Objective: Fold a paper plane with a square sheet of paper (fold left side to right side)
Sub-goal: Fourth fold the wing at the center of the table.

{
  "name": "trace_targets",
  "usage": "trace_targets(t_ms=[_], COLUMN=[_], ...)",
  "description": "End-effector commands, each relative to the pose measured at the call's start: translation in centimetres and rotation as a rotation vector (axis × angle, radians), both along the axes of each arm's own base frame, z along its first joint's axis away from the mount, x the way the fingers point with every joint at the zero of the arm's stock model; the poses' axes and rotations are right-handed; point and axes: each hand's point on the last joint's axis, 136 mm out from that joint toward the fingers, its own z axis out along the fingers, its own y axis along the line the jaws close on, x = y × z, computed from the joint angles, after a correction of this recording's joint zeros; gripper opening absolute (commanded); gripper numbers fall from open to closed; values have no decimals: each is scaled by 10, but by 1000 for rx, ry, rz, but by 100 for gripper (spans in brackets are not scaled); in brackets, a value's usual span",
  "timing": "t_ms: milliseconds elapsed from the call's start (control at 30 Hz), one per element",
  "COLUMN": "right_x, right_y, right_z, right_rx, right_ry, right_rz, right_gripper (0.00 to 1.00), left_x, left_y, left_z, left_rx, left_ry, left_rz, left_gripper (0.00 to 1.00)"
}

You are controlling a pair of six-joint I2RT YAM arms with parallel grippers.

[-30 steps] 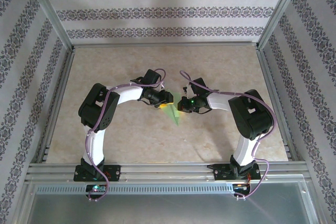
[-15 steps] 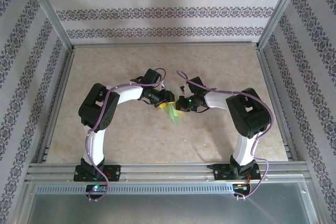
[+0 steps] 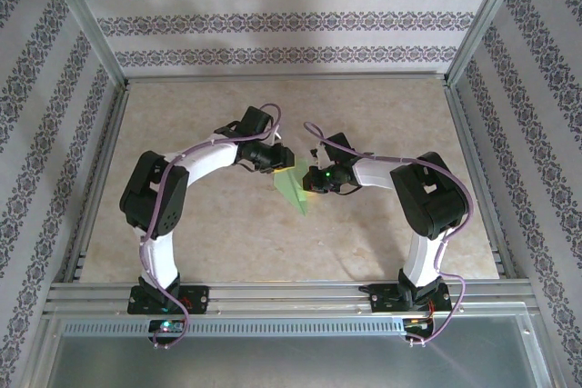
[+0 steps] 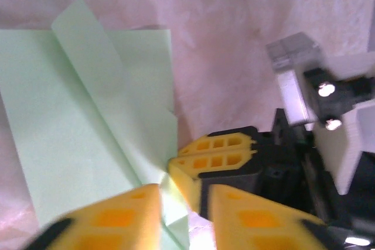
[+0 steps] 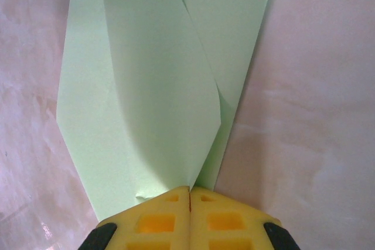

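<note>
Up close in the right wrist view, the right pincer point(image 5: 189, 192) is squeezed tight on the pointed end of the green paper point(image 5: 146, 86). The paper spreads away from it with folded flaps. In the left wrist view, the left pincer point(image 4: 184, 197) has a small gap between its yellow fingers. The paper's corner lies below that gap. That view also shows the right pincer biting the same corner. From above, the paper lies on the surface point(image 3: 209, 233) between both pincers.
</note>
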Motion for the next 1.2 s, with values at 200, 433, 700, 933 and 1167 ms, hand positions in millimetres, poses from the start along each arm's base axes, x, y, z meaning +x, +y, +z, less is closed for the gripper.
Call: trace_targets(t_ms=[200,433,700,933,1167], right_x=[-27,-29,-31,-31,-28], right_y=[-21,-22,-21,-22,-18], right_z=[-38,-39,-42,-42,-38], right_rx=[-147,-156,-171,-174,-157], right_ry=[103,109,117,117,113], right_rz=[0,2,14,14,13], right_gripper=[0,0,0,0,0], left_x=[-8,-8,-13,-19,-24], left_y=[-34,-32,-20,-13,-7], left_z=[-24,-51,-73,-84,-97], left_rx=[-145,-87,8,38,65], left_ry=[77,116,140,156,173], left_rz=[-71,-66,-55,-50,-44], left_gripper=[4,4,4,4,4])
